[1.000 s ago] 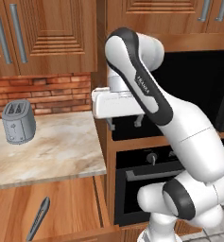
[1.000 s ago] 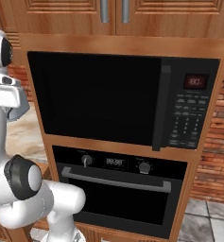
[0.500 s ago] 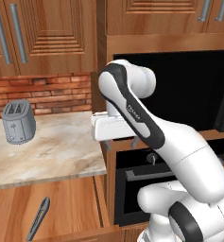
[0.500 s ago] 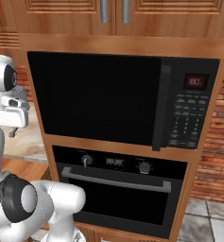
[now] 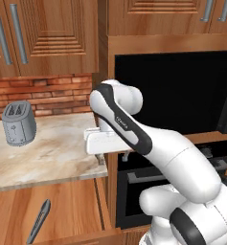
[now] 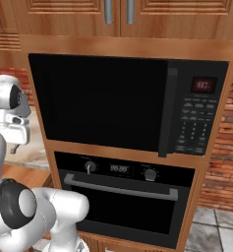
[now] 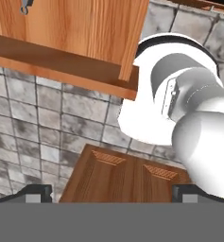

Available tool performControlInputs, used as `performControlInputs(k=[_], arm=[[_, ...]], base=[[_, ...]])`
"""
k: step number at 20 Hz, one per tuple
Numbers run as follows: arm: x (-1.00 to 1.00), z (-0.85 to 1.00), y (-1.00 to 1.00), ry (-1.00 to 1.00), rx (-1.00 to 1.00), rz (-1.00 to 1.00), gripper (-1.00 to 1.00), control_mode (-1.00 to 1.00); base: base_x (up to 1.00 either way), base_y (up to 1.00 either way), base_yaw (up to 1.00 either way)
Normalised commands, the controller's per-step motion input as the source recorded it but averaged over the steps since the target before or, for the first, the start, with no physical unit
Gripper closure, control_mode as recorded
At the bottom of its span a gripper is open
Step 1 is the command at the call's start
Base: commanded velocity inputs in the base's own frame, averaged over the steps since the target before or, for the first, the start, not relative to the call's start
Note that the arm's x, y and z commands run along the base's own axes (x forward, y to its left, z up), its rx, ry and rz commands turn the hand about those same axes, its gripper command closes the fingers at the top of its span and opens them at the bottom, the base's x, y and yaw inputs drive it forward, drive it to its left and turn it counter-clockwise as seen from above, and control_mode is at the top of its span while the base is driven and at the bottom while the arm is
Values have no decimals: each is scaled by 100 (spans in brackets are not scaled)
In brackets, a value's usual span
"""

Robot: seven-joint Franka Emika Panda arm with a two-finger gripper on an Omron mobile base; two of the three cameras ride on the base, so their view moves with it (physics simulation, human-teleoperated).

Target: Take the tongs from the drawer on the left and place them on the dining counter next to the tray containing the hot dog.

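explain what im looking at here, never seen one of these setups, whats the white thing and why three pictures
The white thing is a robot arm in a computer-rendered kitchen. Two pictures come from cameras on its base, behind it to the left and right; the third comes from a camera on its hand, pointing down at the tiled floor. From the left you see a marbled counter with a grey toaster, and below it an open wooden drawer with dark tongs lying inside. From the right you see a black microwave above an oven. The gripper is open and holds nothing; its two dark fingertips show at the bottom of the hand picture.
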Motion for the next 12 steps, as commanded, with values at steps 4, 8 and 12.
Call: performControlInputs(k=[4, 8, 12], arm=[[9, -63, 40, 6, 0, 0, -100, -100], [1, -62, 40, 0, 0, 0, -100, -100], [0, -59, 39, 0, 0, 0, -100, -100]], base=[[0, 0, 0], [0, 0, 0], [0, 0, 0]])
